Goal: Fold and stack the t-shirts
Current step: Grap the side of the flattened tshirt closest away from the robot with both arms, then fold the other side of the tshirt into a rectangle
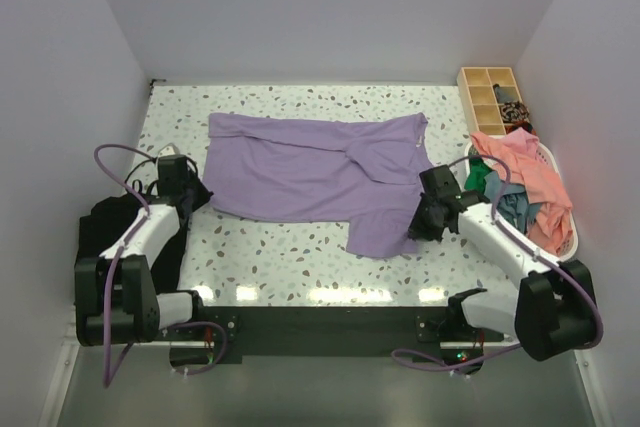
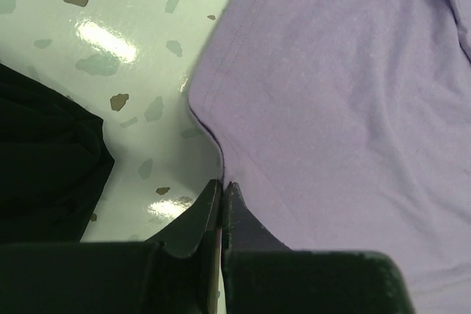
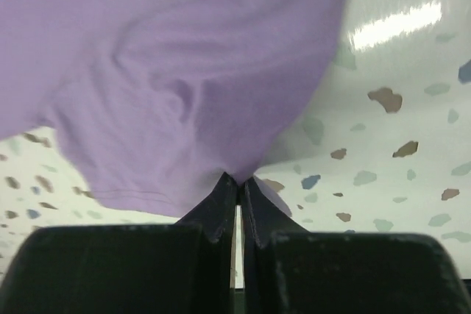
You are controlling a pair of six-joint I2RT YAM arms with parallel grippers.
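Note:
A lavender-purple t-shirt (image 1: 310, 172) lies spread across the speckled table (image 1: 280, 262), one flap reaching toward the near edge. My left gripper (image 1: 198, 195) is at the shirt's left edge. In the left wrist view its jaws (image 2: 223, 185) are pressed together on the hem of the t-shirt (image 2: 346, 108). My right gripper (image 1: 416, 225) is at the shirt's right near part. In the right wrist view it (image 3: 239, 180) is shut on a pinch of the purple cloth (image 3: 184, 71), which rises off the table in a tented fold. Salmon-pink (image 1: 520, 172) and teal (image 1: 490, 187) t-shirts lie heaped at the right.
The heap sits in a white basket (image 1: 568, 237) at the table's right edge. A wooden divided box (image 1: 490, 97) stands behind it. A black fabric bundle (image 1: 105, 217) lies off the left side, beside my left arm, and shows in the left wrist view (image 2: 44, 167).

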